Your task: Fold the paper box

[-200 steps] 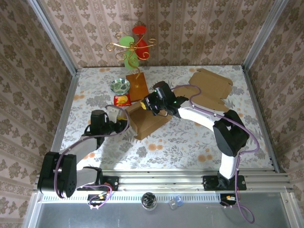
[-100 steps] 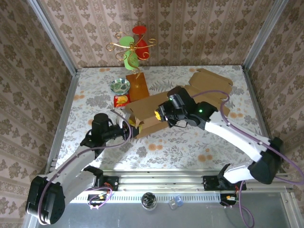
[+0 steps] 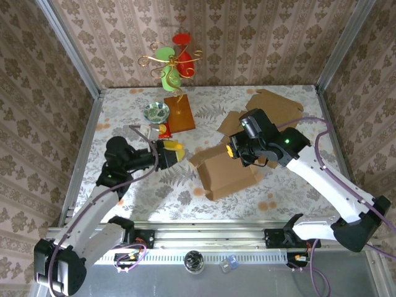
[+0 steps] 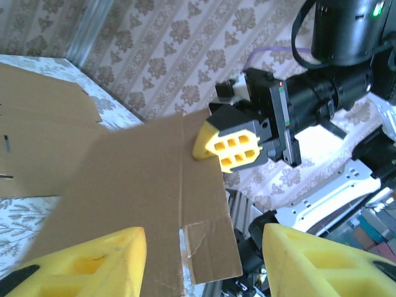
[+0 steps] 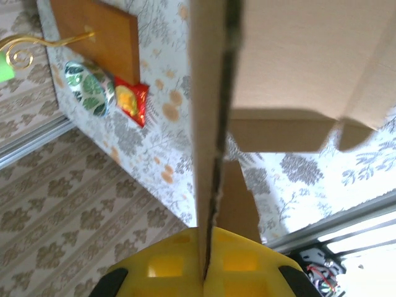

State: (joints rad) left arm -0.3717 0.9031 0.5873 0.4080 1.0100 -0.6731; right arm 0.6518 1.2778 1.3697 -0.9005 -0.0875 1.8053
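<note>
Right gripper (image 3: 237, 151): clenched on a raised panel of the paper box (image 3: 228, 176); from the right wrist the sheet runs edge-on between the yellow pads (image 5: 161, 269).
Left gripper (image 3: 174, 153): released, jaws apart, nothing between them; it stands just left of the box, clear of it and facing it.
Paper box: half-formed, on the floral table (image 3: 154, 192) between the two grippers; the base panel lies flat and the side flaps hang loose.
Behind the box, right: a spare flat cardboard blank (image 3: 275, 111), close to the right arm.
Behind the box, left: wooden stand base (image 3: 179, 112), bowl (image 3: 156, 112) and red packet (image 3: 162, 130), near the left gripper.
Step in hand (judgement): right holds a wall upright while left comes in for a loose flap.
Doing it well: keep the right pinch steady near the crease; bring the left in low, take the flap by its free edge and bend along the scored line.
Risk: pulling sideways drags the whole box toward the packet and bowl.
</note>
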